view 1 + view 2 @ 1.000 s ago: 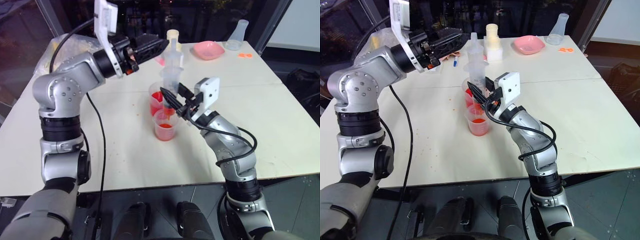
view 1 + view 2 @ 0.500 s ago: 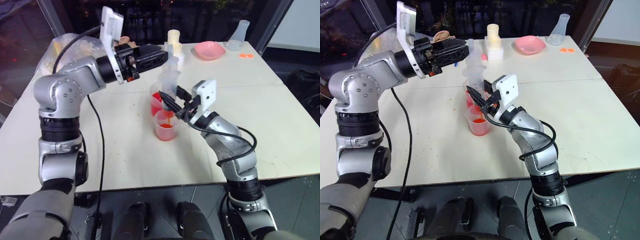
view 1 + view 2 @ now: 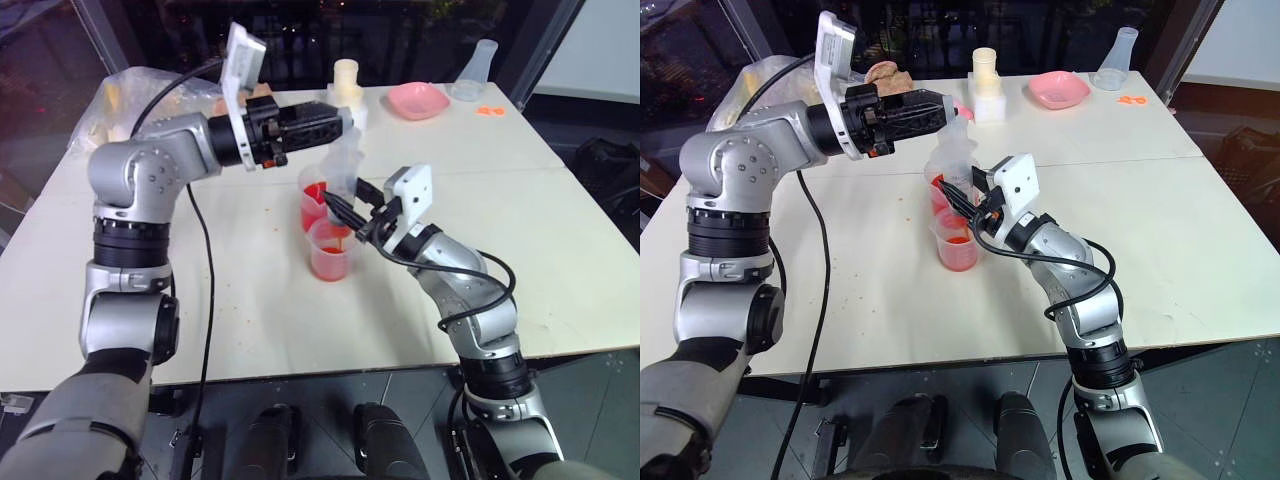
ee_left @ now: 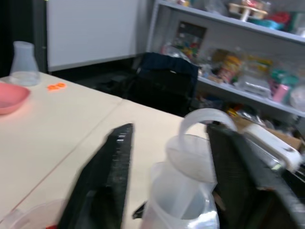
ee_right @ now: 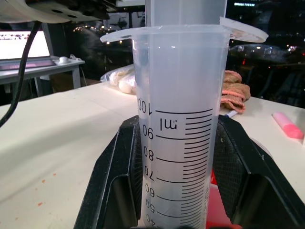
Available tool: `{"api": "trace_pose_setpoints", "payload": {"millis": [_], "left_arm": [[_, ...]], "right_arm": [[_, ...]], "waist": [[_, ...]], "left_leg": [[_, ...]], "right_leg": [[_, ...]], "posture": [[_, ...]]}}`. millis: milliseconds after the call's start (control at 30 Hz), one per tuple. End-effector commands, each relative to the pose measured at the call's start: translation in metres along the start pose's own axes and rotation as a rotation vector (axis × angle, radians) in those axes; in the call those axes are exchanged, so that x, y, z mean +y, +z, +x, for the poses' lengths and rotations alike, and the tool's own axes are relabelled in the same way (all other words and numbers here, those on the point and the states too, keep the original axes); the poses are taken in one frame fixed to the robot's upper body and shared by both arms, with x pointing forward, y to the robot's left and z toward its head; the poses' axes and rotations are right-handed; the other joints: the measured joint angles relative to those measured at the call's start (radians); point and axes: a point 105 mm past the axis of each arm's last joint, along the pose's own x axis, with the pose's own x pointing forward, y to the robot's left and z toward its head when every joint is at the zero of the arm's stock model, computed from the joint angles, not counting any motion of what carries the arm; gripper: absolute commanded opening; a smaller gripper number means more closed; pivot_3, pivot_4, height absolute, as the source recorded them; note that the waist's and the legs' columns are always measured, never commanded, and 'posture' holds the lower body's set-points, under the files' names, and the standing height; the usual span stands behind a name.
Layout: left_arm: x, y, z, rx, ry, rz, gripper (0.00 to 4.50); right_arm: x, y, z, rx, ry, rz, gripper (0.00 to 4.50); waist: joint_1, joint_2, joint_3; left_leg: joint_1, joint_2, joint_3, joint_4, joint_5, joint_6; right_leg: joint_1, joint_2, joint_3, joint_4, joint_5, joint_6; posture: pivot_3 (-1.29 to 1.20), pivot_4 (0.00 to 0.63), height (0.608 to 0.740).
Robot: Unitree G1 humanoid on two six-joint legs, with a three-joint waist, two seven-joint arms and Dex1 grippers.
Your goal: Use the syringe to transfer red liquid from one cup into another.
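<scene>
Right gripper [image 5: 178,191] clamps syringe [image 5: 178,119] barrel, edges flush; table [image 3: 560,240] alongside.

The clear marked syringe [image 5: 178,129] is standing upright over the smaller cup [image 3: 330,250], which is holding red liquid [image 3: 330,262] near its bottom. The larger spouted beaker [image 3: 314,205], also holding red liquid, is sitting just behind, touching it.

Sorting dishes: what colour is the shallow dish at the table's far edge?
Pink shallow dish, clearest in the left eye view.
</scene>
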Motion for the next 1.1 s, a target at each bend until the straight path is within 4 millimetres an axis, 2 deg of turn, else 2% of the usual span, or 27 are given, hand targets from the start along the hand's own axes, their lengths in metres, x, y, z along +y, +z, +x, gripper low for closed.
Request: {"api": "trace_pose_setpoints", "payload": {"millis": [33, 167, 500, 1100], "left_arm": [[-0.009, -0.002, 0.008, 0.039, -0.052, 0.027, 1.00], [-0.009, -0.002, 0.008, 0.040, -0.055, 0.028, 0.02], [-0.013, -0.011, 0.006, 0.068, -0.067, 0.028, 0.02], [-0.008, -0.029, 0.002, 0.108, -0.045, -0.015, 0.02]], "right_arm": [[0.007, 0.022, 0.003, -0.084, 0.033, -0.044, 1.43], [0.007, 0.022, 0.004, -0.086, 0.033, -0.048, 1.43], [0.006, 0.025, 0.004, -0.089, 0.037, -0.050, 1.43], [0.015, 0.055, 0.010, -0.161, 0.068, 0.041, 1.43]], "waist": [[0.000, 0.000, 0.000], [0.000, 0.000, 0.000], [0.000, 0.000, 0.000], [0.001, 0.000, 0.000]], "left_leg": [[0.000, 0.000, 0.000, 0.000, 0.000, 0.000], [0.000, 0.000, 0.000, 0.000, 0.000, 0.000], [0.000, 0.000, 0.000, 0.000, 0.000, 0.000], [0.000, 0.000, 0.000, 0.000, 0.000, 0.000]], "right_leg": [[0.000, 0.000, 0.000, 0.000, 0.000, 0.000], [0.000, 0.000, 0.000, 0.000, 0.000, 0.000], [0.000, 0.000, 0.000, 0.000, 0.000, 0.000], [0.000, 0.000, 0.000, 0.000, 0.000, 0.000]], "posture": [[0.00, 0.150, 0.740], [0.00, 0.150, 0.740], [0.00, 0.150, 0.740], [0.00, 0.150, 0.740]]}}
